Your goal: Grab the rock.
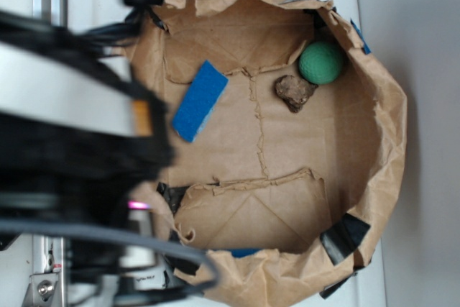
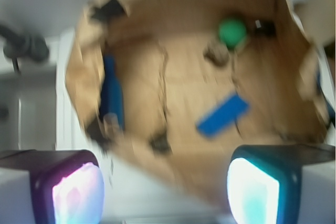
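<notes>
The rock [image 1: 295,92] is a small lumpy brown stone on the floor of a brown paper bag tub [image 1: 381,127], right next to a green ball [image 1: 321,62]. In the blurred wrist view the rock [image 2: 216,54] lies just below and left of the ball [image 2: 232,31], far from the jaws. My gripper [image 2: 165,190] is open and empty, high above the near edge of the tub. Its two glowing pads [image 2: 79,195] stand wide apart. In the exterior view only the blurred black arm [image 1: 65,141] shows at the left.
A flat blue sponge [image 1: 199,101] lies on the tub floor left of the rock; it also shows in the wrist view [image 2: 223,115]. The crumpled paper walls rise around the floor, patched with black tape [image 1: 345,239]. A white surface [image 1: 424,141] surrounds the tub.
</notes>
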`<action>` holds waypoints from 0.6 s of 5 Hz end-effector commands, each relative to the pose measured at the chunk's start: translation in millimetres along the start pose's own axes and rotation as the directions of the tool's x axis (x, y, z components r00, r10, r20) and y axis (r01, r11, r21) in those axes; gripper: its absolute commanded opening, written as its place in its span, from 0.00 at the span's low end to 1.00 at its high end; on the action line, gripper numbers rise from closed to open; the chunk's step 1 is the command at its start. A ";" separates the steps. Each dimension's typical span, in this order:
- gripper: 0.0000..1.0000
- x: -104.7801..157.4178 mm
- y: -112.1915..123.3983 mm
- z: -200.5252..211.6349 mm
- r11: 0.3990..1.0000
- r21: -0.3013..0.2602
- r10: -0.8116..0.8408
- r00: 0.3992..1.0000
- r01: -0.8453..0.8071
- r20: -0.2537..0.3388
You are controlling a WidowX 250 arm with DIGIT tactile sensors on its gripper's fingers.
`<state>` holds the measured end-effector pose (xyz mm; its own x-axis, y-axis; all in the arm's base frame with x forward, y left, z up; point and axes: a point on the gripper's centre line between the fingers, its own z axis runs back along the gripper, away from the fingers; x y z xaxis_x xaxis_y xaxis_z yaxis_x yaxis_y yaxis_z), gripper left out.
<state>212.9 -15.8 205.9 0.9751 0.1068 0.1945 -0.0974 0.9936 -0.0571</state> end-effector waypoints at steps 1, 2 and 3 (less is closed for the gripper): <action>1.00 6.3 16.0 -34.2 0.979 -0.038 0.202 0.979 -0.201 0.008; 1.00 3.7 32.9 -60.6 0.948 -0.030 0.316 0.948 -0.317 -0.042; 1.00 15.8 40.9 -74.1 0.934 -0.031 0.353 0.934 -0.355 -0.061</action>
<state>232.5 14.9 120.4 0.9051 0.4222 0.0499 -0.4125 0.9006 -0.1374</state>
